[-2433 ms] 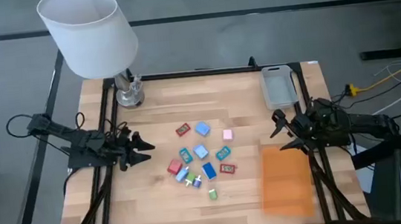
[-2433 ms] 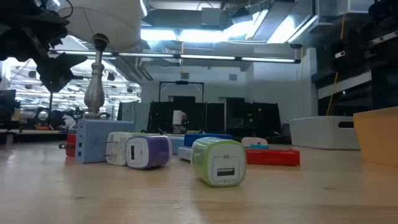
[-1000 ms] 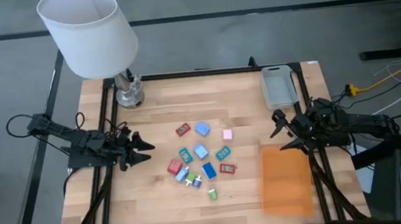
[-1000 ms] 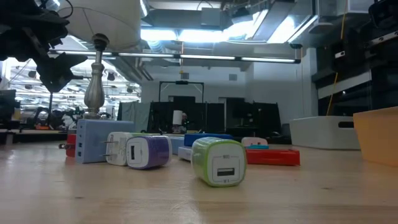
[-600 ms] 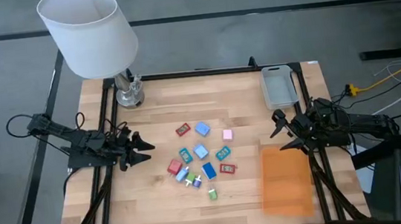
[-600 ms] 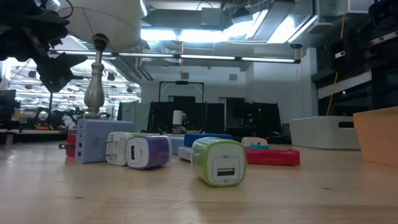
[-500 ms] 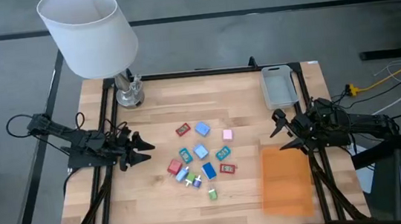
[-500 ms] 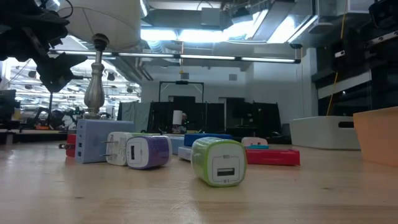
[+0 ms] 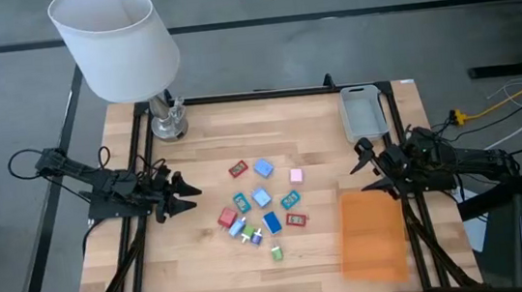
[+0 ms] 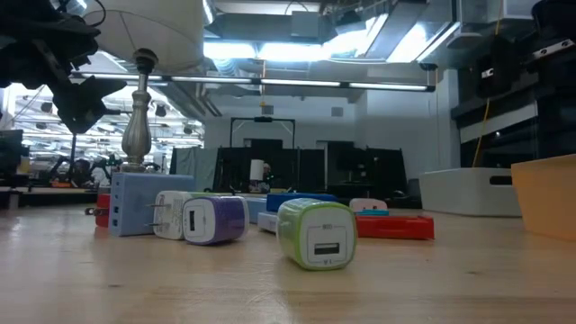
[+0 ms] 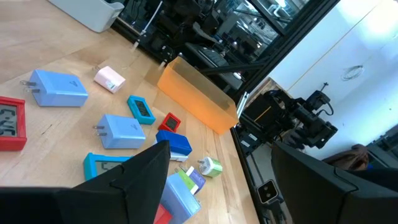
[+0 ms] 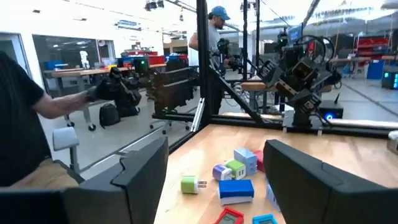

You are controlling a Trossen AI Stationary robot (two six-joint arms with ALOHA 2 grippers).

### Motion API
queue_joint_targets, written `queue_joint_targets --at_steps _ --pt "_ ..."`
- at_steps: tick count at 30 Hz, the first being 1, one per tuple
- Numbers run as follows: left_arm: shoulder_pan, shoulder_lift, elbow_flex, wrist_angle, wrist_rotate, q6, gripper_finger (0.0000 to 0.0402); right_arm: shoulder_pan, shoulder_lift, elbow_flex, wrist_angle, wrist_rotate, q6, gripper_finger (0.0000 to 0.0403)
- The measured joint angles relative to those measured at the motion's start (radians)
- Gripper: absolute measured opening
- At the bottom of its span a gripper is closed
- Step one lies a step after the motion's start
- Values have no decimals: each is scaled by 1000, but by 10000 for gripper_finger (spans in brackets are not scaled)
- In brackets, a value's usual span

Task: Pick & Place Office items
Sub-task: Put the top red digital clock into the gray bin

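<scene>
From above, the right end effector (image 9: pixel 365 176) has shifted slightly since a moment ago, jaws spread and empty; the left end effector (image 9: pixel 184 192) waits, also spread. The office items (image 9: pixel 261 207) lie untouched mid-table, so picking is only starting. At table level, a green charger (image 10: pixel 315 233) hides pieces behind it. Both wrist views crop their own fingers.

Lamp (image 9: pixel 116 40), grey tray (image 9: pixel 362 114), orange sheet (image 9: pixel 373 234)

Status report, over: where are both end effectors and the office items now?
Left end effector open, empty, at left table edge. Right end effector open, empty, at right edge. Office items clustered mid-table, untouched. Nothing blocking.
</scene>
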Motion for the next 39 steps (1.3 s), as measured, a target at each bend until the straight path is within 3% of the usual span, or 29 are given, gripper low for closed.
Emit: queue_joint_targets --at_steps 5,10,15,18,23,27,31,34,39 --pt "0 0 0 1 -21 21 274 0 0 0 7 111 -5 261" --pt "1 0 0 12 -131 108 274 0 0 0 7 194 -9 261" --pt "2 0 0 26 -271 214 274 0 0 0 12 444 -14 261" --pt "2 0 0 27 -308 247 274 0 0 0 11 538 11 261" --pt "2 0 0 37 -460 367 274 0 0 0 13 622 18 261" --pt "2 0 0 37 -485 390 274 0 0 0 15 643 34 261" --pt "2 0 0 49 -484 318 274 -1 0 0 15 710 3 261" --pt "2 0 0 53 -487 239 274 -1 0 0 15 691 1 261" --pt "7 0 0 57 -660 217 274 0 0 0 15 675 10 261"
